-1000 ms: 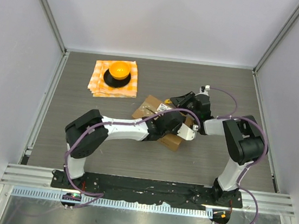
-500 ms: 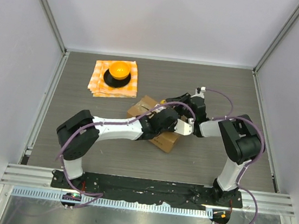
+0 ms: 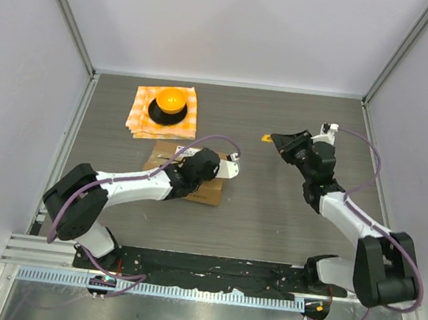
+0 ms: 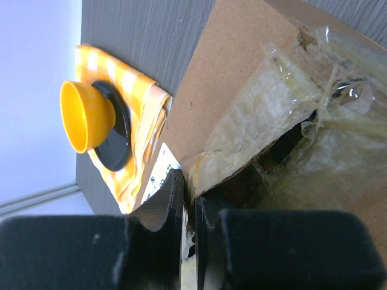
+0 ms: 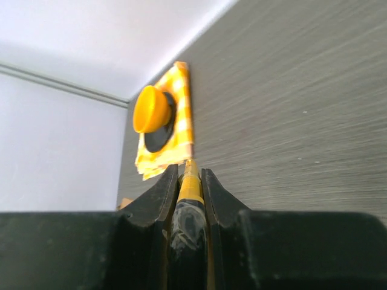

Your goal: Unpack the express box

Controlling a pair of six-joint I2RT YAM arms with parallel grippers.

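The express box (image 3: 166,156) lies left of the table's middle, a brown carton with a white label. In the left wrist view its cardboard face (image 4: 242,78) and crumpled clear tape (image 4: 284,115) fill the middle and right of the frame, with a dark gap along the seam. My left gripper (image 3: 199,171) is shut on the taped edge of the box (image 4: 188,193). My right gripper (image 3: 280,142) is off to the right, clear of the box, and shut on a yellow and black cutter (image 5: 191,181), whose yellow tip (image 3: 266,138) sticks out.
A yellow cup (image 3: 171,100) stands on a black saucer on an orange checked cloth (image 3: 143,116) at the back left, just behind the box. They also show in the left wrist view (image 4: 84,118) and the right wrist view (image 5: 151,109). White walls enclose the table.
My left gripper has dragged the box leftward, toward the cloth. My right gripper has left the box and swung right with the cutter.
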